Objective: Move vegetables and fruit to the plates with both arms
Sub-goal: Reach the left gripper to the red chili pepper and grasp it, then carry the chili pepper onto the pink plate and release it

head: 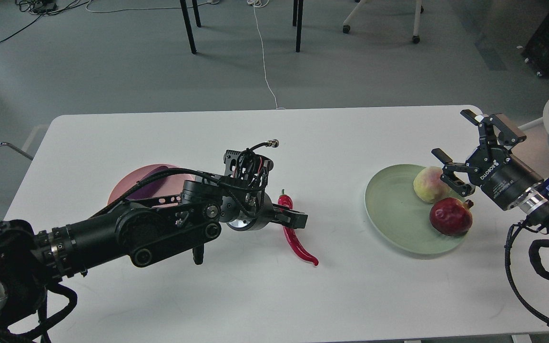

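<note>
- Reaching at the red chili pepper [295, 232] on the white surface [274, 295], the left pincer [298, 220] sits against its upper half; whether it grips, I cannot tell.
- Gripping mid-body would likely stop it swinging toward the pink plate [127, 188], left of the pepper.
- Right of the pepper, the right pincer [453, 166] hangs spread and empty over the peach [428, 185] and pomegranate [450, 217] on the green plate [391, 214].

left arm [127, 233]: black, cabled, enters low from the left edge and reaches rightward, forearm near level. left gripper [289, 220]: at the far end, pointing right, seen side-on; finger spacing cannot be told. right arm [536, 190]: enters from the right edge, angled up and leftward. right gripper [455, 145]: fingers spread wide apart, holding nothing.
</note>
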`<act>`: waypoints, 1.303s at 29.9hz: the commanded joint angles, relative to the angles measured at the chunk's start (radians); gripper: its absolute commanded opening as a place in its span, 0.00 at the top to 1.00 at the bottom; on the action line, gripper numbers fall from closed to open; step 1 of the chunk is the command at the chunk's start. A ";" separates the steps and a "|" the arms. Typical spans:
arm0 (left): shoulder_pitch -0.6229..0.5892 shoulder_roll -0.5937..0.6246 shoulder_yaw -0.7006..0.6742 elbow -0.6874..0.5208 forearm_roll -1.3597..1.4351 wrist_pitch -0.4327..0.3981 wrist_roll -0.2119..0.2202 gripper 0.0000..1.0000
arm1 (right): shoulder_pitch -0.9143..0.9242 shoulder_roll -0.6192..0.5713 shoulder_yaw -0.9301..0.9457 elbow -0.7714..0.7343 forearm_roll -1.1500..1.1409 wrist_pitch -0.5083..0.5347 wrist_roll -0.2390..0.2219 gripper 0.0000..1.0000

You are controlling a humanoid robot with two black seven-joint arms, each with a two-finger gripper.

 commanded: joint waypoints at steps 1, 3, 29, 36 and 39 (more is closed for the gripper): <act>0.012 -0.002 0.000 0.027 0.001 0.002 -0.001 0.02 | 0.000 0.001 0.002 0.001 0.000 0.000 0.000 0.02; 0.014 -0.005 0.000 0.032 0.001 0.010 -0.001 0.02 | 0.000 0.000 0.002 0.000 0.000 0.000 0.000 0.02; -0.021 -0.073 0.033 0.090 0.006 -0.005 0.004 0.83 | -0.008 0.000 0.005 0.001 0.000 -0.002 0.000 0.02; -0.135 0.062 0.031 0.000 0.004 -0.022 -0.018 0.83 | -0.009 0.005 0.006 0.000 0.000 -0.003 0.000 0.02; -0.164 0.156 0.033 -0.062 0.004 -0.022 -0.071 0.83 | -0.008 0.006 0.006 0.000 0.000 -0.003 0.000 0.02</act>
